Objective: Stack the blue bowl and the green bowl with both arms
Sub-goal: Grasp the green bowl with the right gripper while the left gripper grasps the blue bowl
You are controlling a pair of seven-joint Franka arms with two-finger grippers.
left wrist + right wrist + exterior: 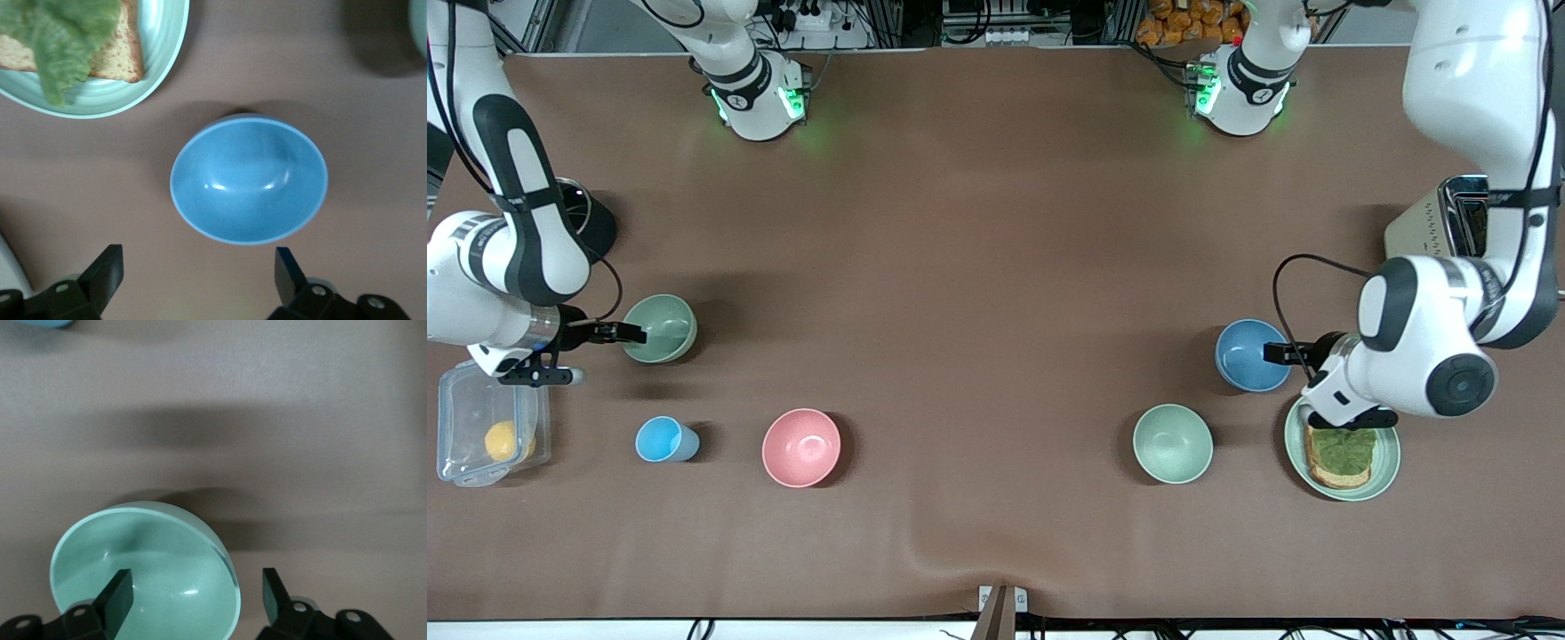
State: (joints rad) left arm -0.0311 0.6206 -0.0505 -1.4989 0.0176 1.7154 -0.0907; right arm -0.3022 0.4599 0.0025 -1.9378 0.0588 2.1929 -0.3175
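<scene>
both arms reach low over the table. right gripper (193,600) straddles the green bowl's (660,328) rim, one finger inside, one outside, jaws apart and not yet pinching. left gripper (197,273) hangs wide open beside the blue bowl (249,178), touching nothing. light-blue cup (665,440) and pink bowl (801,447) sit nearer the camera than the green bowl; a plate (1385,465) with toast sits just beside the blue bowl, partly hidden by the left arm.

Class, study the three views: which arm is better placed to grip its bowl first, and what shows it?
Probably the right. The right gripper has one finger inside the green bowl, straddling its rim, jaws open. The left gripper is open too, but beside the blue bowl, short of its rim.
</scene>
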